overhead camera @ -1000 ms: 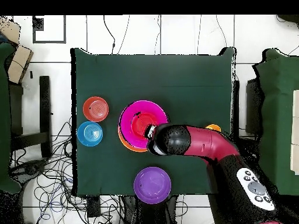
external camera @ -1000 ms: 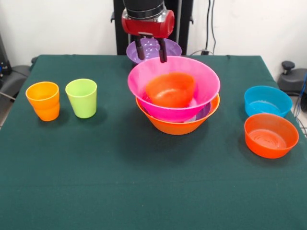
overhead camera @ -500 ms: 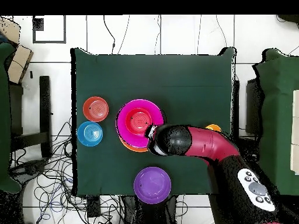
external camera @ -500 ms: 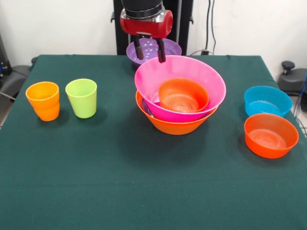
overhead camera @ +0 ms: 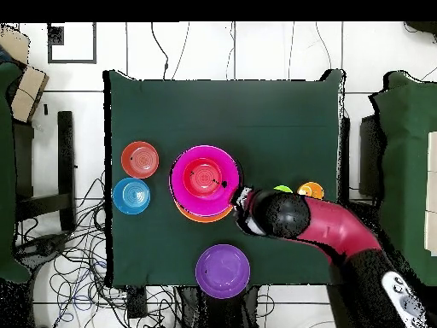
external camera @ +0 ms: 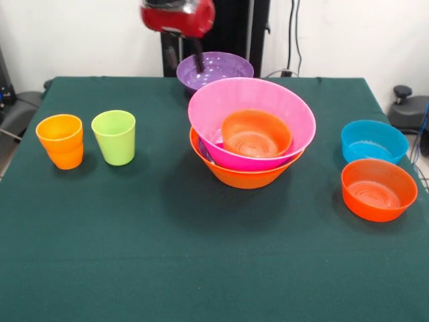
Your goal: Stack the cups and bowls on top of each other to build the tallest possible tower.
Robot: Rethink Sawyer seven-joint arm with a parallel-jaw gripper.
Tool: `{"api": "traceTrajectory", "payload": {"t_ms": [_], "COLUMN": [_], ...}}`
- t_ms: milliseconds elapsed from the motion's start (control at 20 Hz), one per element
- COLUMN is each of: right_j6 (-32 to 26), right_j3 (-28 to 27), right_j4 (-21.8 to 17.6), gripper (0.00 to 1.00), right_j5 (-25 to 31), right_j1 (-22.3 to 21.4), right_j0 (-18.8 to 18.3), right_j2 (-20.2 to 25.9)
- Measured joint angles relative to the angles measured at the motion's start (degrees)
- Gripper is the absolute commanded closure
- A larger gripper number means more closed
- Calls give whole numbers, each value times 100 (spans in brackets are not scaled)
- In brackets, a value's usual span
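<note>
Standing mid-table, tower (external camera: 251, 144) is partly built: pink bowl (external camera: 295, 121) w/ red-orange bowl (external camera: 257, 133) nested inside, yellow-orange base below. Still loose: purple bowl (external camera: 214, 67) behind, blue (external camera: 373, 141) and red-orange (external camera: 378, 189) at one side, two cups (external camera: 87, 139) at the other. Gripper (external camera: 191, 57) has been lifted and shifted aside since a second ago; fingers are wide open.

Robot lab, green-clothed table (external camera: 100, 268), floor cables (overhead camera: 77, 282)
</note>
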Motion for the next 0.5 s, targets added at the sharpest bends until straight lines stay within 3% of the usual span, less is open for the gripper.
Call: {"api": "traceTrajectory", "payload": {"t_ms": [300, 500], "right_j6": [0, 0], "right_j3": [198, 199], "right_j4": [52, 49], "gripper": [0, 0], "right_j5": [-1, 0], "right_j1": [-336, -337], "right_j0": [-607, -708], "right_j2": [60, 68]}}
